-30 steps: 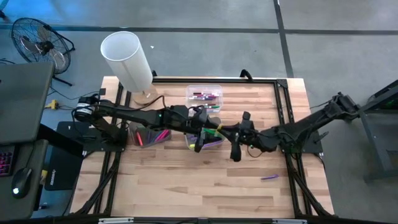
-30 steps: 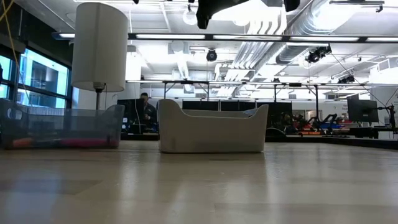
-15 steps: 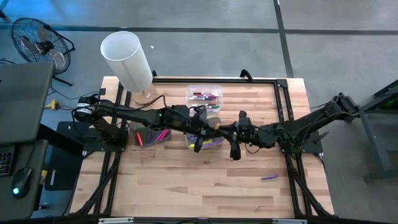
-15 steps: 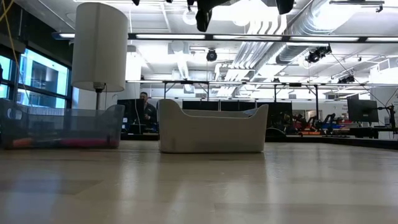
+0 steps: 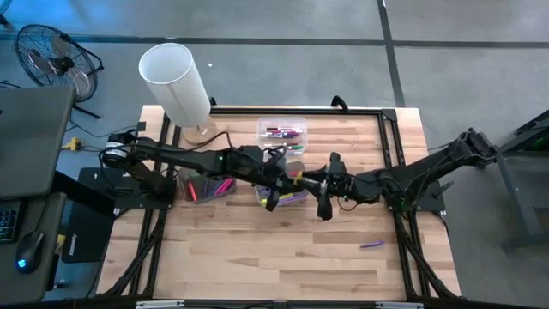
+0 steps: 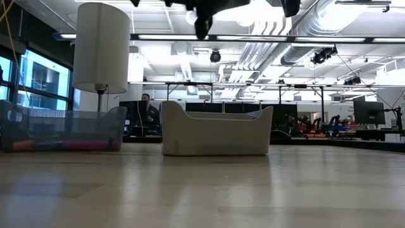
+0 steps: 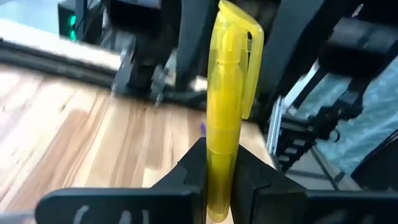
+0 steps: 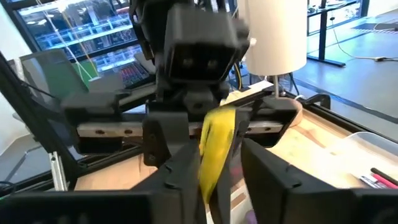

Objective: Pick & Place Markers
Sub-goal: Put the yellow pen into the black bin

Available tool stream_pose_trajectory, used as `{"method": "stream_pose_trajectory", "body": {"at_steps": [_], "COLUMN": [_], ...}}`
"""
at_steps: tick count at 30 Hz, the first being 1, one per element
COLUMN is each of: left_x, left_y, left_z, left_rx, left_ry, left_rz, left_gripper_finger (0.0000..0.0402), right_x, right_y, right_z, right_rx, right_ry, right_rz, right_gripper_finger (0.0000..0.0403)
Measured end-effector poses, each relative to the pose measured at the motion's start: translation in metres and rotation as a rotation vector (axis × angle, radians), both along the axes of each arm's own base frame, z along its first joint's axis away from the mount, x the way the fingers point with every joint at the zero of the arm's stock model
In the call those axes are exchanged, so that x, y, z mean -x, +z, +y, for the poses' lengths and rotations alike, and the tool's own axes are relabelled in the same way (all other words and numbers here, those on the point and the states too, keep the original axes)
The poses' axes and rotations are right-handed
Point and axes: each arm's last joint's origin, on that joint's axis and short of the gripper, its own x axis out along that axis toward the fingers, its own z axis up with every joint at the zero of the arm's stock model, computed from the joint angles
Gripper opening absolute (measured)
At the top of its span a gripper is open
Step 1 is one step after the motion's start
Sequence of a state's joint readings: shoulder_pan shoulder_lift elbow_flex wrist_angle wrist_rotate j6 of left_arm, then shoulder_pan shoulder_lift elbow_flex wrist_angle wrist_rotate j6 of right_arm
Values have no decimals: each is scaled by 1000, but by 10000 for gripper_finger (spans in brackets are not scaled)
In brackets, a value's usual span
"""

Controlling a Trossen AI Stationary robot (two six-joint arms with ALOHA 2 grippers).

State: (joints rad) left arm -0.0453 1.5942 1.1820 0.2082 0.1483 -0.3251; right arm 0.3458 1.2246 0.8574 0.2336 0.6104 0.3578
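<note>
Now the yellow marker [image 7: 225, 118] is clamped by the left end effector [image 7: 217, 180] above the tabletop's [image 5: 257, 249] middle, so the loosened right end effector [image 8: 219, 171] should be withdrawn straight, without dragging.

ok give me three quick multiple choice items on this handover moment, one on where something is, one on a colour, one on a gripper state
1. Where does the stray purple marker lie?
A. On the bare table near the right arm's side
B. Inside the clear bin by the lamp
C. Between the left gripper's fingers

2. What colour is the marker in the left gripper?
A. Red
B. Yellow
C. Green

3. How does the left gripper stand?
A. Wide open, holding nothing
B. Out of view
C. Shut on the marker

Answers:
1. A, the high view shows it alone on the wood, apart from every bin.
2. B, the left wrist view shows a yellow body and cap.
3. C, both fingers press against the marker's lower end; the right gripper has its fingers spread either side of it.
</note>
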Motion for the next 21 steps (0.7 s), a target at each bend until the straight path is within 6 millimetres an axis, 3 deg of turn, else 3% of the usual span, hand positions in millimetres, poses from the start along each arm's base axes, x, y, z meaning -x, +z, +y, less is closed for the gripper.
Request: {"method": "stream_pose_trajectory", "body": {"at_steps": [5, 11, 13, 16, 21], "left_x": [24, 85, 110, 132, 155], "left_y": [7, 11, 4, -14, -57], "left_z": [8, 9, 9, 11, 12], "left_rx": [19, -130, -202, -264, -256], "left_ry": [33, 174, 239, 279, 304], "left_rz": [191, 637, 844, 1087, 1324], "left_gripper_finger": [27, 32, 32, 33, 35], "right_x": [8, 21, 23, 27, 33], "right_y": [5, 2, -3, -11, -20], "right_z": [-3, -4, -2, -1, 0], "right_rx": [-21, -109, -149, -206, -299], "right_ry": [-36, -18, -1, -26, -146], "right_rz": [1, 75, 117, 174, 201], "right_gripper_finger": [148, 156, 155, 155, 155]}}
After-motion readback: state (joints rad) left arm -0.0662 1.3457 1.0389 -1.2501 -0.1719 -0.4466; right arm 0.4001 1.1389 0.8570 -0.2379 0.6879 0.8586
